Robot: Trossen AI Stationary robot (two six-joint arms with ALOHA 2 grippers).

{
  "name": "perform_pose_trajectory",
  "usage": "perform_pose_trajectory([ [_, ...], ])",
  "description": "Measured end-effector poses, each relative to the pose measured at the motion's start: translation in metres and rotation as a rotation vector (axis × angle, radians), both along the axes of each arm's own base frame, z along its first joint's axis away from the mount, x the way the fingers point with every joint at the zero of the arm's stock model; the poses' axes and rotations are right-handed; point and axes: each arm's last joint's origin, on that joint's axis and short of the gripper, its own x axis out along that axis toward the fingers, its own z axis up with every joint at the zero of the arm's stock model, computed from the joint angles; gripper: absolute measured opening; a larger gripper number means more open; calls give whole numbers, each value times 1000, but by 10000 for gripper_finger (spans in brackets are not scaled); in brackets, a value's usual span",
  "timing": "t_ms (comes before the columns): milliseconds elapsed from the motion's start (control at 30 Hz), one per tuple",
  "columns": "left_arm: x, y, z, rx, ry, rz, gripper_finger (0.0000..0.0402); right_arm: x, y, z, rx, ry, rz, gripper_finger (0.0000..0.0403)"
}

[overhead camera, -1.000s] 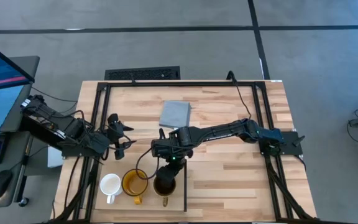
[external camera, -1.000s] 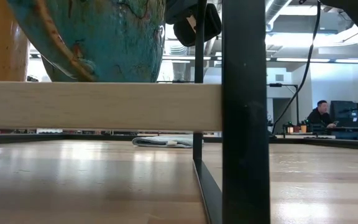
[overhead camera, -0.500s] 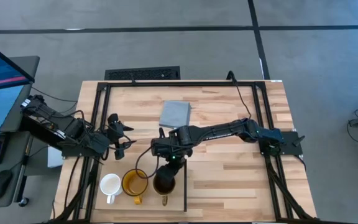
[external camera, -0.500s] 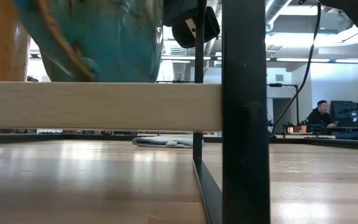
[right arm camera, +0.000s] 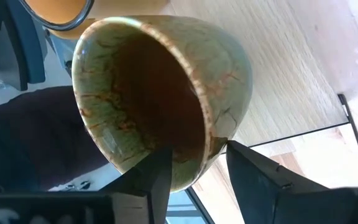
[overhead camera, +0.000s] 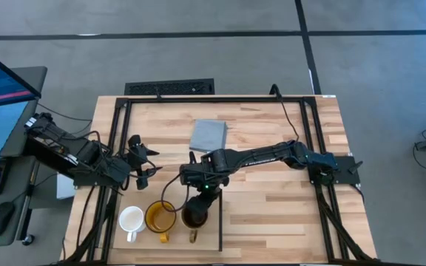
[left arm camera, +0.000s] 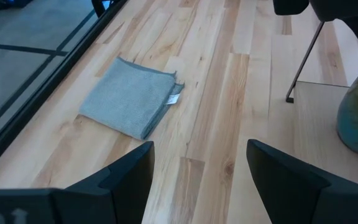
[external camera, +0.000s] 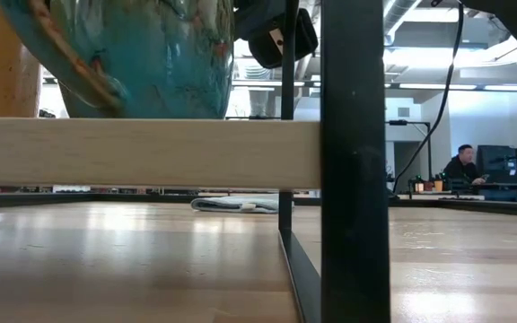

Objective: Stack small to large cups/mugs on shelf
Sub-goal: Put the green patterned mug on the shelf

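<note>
Right gripper (overhead camera: 197, 209) fingers opening at dark brown mug (overhead camera: 196, 214) rim on shelf (overhead camera: 174, 238); glazed ceramic looks heavy, slippery, breakable; left gripper (overhead camera: 142, 157) fingers apart.

You see three mugs in a row on the shelf (overhead camera: 207, 235) at the near edge of the table (overhead camera: 272, 214). The first mug (overhead camera: 131, 219) is at the 9 o'clock end. The middle mug (overhead camera: 159, 217) is just beside it. The last mug (overhead camera: 195, 214) is at the 3 o'clock end, near the middle one. The right gripper (overhead camera: 197, 198) is right over that last mug, at its 12 o'clock side. A folded cloth (overhead camera: 208, 134) lies on the table at 12 o'clock from the mugs, well apart. The left gripper (overhead camera: 145, 158) is at 10 o'clock from the mugs.
</note>
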Motion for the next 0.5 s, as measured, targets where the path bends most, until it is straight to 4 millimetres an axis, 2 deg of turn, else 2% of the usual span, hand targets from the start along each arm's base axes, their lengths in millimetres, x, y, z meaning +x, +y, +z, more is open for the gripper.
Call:
perform_pose_trajectory([
  [500, 0, 0, 0, 0, 0, 0, 247, 0, 0, 0, 1, -1, 0, 195],
])
